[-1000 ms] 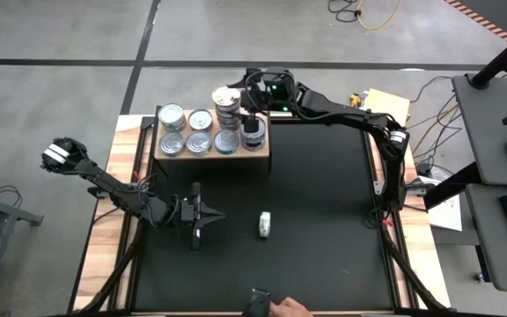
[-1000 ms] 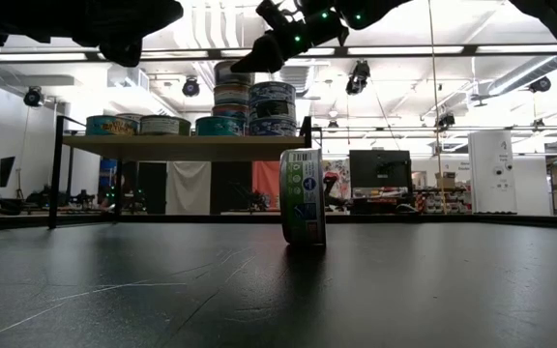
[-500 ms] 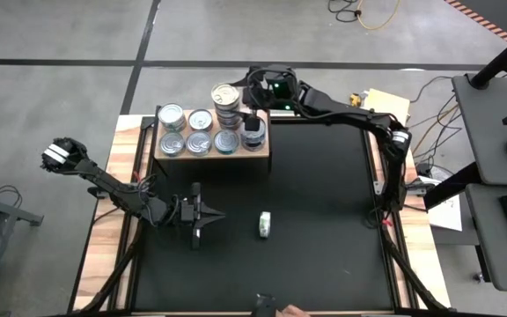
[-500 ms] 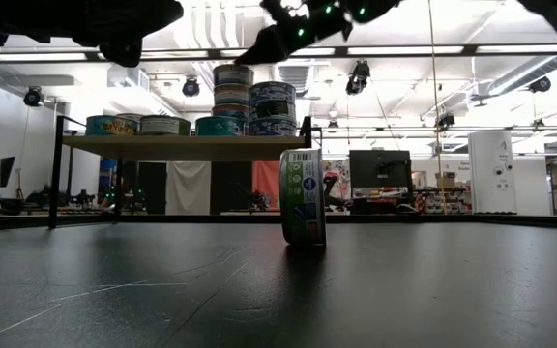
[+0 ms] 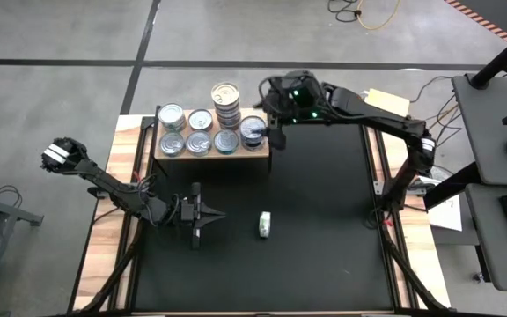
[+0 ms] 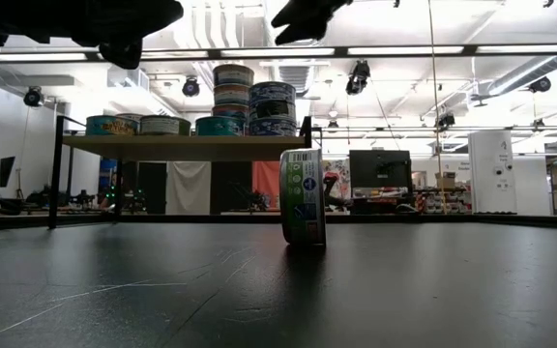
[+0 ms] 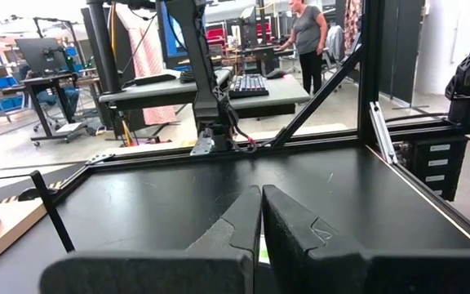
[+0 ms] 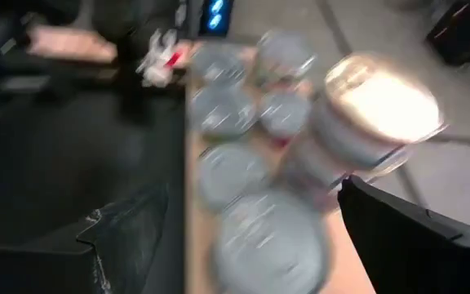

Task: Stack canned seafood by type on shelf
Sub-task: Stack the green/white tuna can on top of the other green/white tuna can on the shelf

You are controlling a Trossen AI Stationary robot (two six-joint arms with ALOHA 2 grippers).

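Right end effector point(image 5: 275, 138) — wide open, empty

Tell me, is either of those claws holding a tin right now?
No. The right gripper is open and empty beside the shelf; the left gripper is shut on nothing.

Note the light-brown wooden shelf point(image 5: 211, 155) at the table's far left. On it your tins point(image 5: 198, 130) stand upright: a far row, a near row, a tall stack with a gold top point(image 5: 226, 92), and a shorter blue-labelled stack point(image 5: 253, 130) at the right end. One tin point(image 5: 264, 224) rests on edge mid-table.
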